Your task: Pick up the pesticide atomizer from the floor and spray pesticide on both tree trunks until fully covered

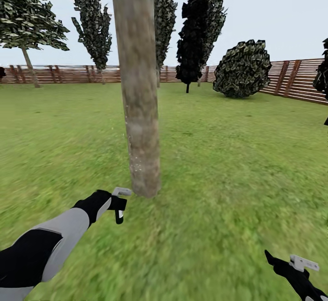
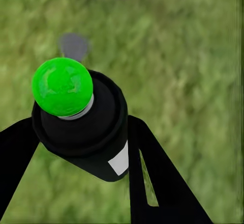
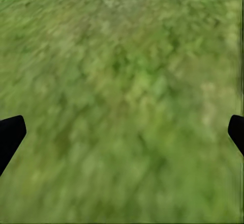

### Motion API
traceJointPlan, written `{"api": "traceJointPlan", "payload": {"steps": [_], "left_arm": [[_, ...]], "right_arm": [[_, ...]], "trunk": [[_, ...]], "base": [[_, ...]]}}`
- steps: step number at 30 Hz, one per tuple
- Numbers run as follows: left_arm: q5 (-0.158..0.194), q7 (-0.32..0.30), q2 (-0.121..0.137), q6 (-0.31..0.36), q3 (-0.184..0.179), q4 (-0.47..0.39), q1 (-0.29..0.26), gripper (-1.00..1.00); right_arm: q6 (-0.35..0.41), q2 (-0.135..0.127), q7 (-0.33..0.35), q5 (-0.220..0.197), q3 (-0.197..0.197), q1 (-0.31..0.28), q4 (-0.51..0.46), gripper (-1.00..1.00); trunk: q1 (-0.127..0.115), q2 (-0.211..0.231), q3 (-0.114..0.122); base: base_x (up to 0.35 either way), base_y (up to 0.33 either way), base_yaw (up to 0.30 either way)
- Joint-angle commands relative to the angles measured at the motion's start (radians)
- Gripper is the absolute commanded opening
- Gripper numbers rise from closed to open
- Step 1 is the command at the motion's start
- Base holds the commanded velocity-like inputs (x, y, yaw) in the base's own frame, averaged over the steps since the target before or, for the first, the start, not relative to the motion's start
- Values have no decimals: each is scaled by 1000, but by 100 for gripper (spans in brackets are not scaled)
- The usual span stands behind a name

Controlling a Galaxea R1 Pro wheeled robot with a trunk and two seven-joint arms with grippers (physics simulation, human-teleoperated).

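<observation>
The lawn [image 1: 237, 155] runs back to a slat fence [image 1: 291, 80], and the trunk [image 1: 136, 86] rising from it in mid-view serves as the landmark. Pale specks dot the trunk's lower part, near its base, which I take for spray; the bark above looks bare, so this tree seems only partly covered at best. A second leafy tree [image 1: 27, 23] stands far behind and to the left of the trunk, near the fence, and probably remains to be done; dark narrow trees [image 1: 200, 23] and a round bush [image 1: 243, 68] stand behind the trunk to the right. The pickup is finished: the left gripper [image 1: 119, 204] holds the atomizer [image 2: 84, 127], a dark can whose tip shows green here [image 2: 62, 86], with the black fingers [image 2: 152, 173] closed against its sides. In the head view the left gripper hangs low, just left of the trunk's base and close to it, apart from the bark. The right gripper [image 1: 291, 264] sits well to the right of the trunk, nearer the robot, spread wide over bare grass with nothing between its fingers [image 3: 10, 135].
</observation>
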Motion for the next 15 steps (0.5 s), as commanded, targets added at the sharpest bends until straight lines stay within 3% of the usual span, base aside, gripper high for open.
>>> {"api": "traceJointPlan", "payload": {"steps": [1, 4, 10, 11, 12, 13, 15], "left_arm": [[5, -2, 1, 6, -8, -2, -1, -100], [5, -2, 1, 5, -8, 12, -1, -100], [3, -3, -15, 16, -4, 32, -1, -100], [2, -3, -18, 64, -4, 13, -4, -100], [0, -4, -17, 178, -3, -40, -7, -100], [-1, -5, -16, 245, -3, -85, -8, -100], [-3, -6, -15, 424, -4, -239, -9, -100]], "right_arm": [[0, 0, 9, -3, -7, -1, 1, 100], [0, 0, 9, -3, -7, -1, 1, 100], [0, 0, 9, -3, -7, -1, 1, 100], [0, 0, 9, -3, -7, -1, 1, 100], [0, 1, 9, -1, -6, -1, 1, 100], [0, 1, 9, 0, -7, -1, 1, 100], [0, 1, 9, 1, -7, -1, 1, 100]], "trunk": [[0, 0, -1], [0, 0, -1], [0, 0, -1], [0, 0, -1], [0, 0, -1], [0, 0, -1], [0, 0, -1]], "base": [[0, -305, 12], [0, -279, -16], [0, -35, -132], [0, -3, -16], [0, -1, -7], [0, -1, -4], [0, 0, -2]]}}
